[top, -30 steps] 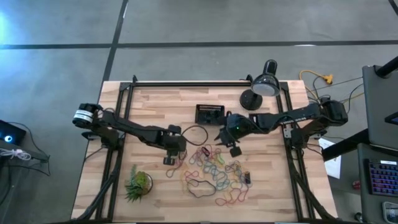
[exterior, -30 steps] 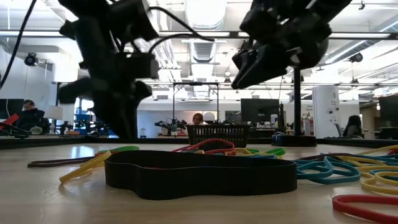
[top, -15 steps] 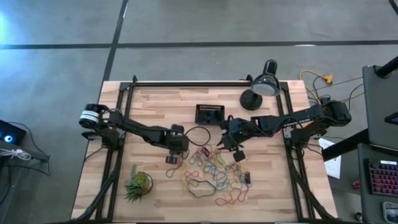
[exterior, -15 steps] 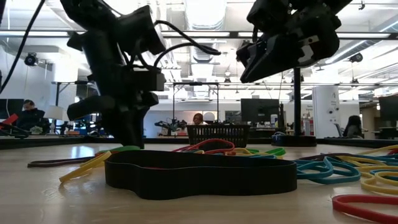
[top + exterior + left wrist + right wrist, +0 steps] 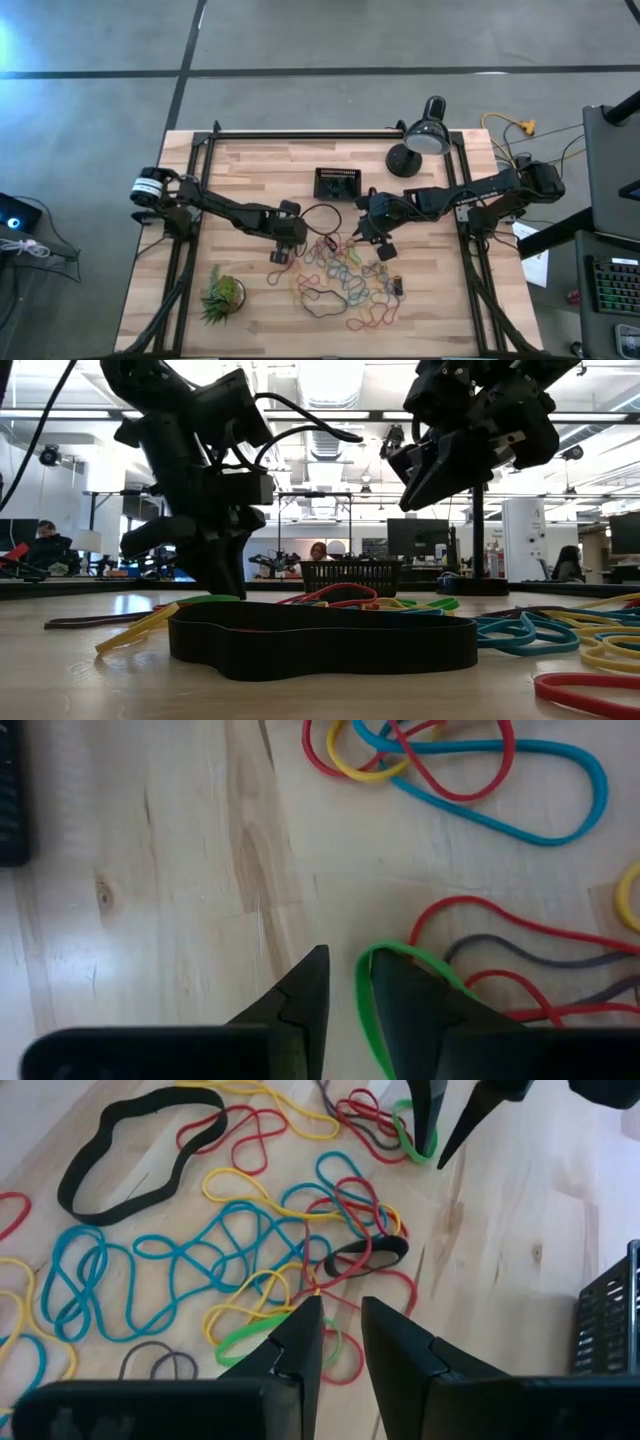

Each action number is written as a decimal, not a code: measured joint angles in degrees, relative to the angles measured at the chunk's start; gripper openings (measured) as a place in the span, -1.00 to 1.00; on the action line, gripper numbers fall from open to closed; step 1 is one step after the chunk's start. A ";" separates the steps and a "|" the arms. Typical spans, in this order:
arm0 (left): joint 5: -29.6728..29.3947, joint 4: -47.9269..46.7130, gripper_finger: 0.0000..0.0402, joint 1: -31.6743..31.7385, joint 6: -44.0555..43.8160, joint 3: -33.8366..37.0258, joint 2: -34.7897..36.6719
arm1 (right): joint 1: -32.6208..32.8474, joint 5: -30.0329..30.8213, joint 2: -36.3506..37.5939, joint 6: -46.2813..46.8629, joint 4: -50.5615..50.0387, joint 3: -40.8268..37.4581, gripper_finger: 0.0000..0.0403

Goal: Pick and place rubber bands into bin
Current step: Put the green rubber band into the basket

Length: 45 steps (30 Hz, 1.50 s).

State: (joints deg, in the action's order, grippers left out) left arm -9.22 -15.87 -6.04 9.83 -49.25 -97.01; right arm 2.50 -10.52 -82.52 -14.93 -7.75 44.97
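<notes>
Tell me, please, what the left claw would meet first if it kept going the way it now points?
Probably the green rubber band: the left claw is open with that loop lying between its fingers, just above the wooden table. Depth is hard to judge.

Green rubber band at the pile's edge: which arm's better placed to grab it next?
Left. Left gripper already straddles the green rubber band at table level, fingers open; right gripper hangs above the pile's back edge.

No text, label, brand, number or sign can be read in any of the views. The arms, the tabletop and the room behind it show no legible markings.
</notes>
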 joint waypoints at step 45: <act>-22.08 31.33 -1.00 3.26 24.21 -2.14 8.70 | 0.00 0.02 -0.04 3.39 -0.15 -0.11 -0.68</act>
State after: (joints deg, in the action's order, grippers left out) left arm -31.30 15.45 -2.78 34.04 -51.39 -88.31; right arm 2.50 -10.50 -82.56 -11.54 -7.90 44.86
